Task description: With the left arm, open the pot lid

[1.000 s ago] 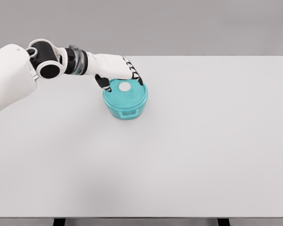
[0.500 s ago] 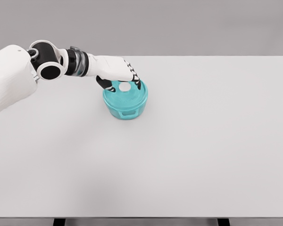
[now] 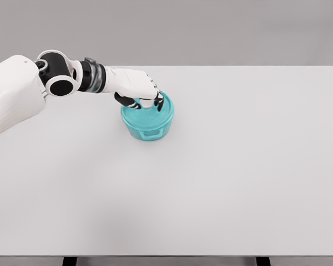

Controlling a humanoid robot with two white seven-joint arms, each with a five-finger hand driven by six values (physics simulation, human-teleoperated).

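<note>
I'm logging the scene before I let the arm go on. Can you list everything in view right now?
pot: one, teal, on the table left of centre and towards the far edge, with a handle slot on its near wall
lid: one, teal, on the pot, partly covered by the hand; its knob is hidden
table: one, white top, fills most of the view; dark legs show at the bottom edge
left hand: one, white with dark finger joints, on top of the lid, fingers curled down over the middle of it; whether they grip the knob cannot be seen
left arm: one, white with black joints, comes in from the left edge
</note>
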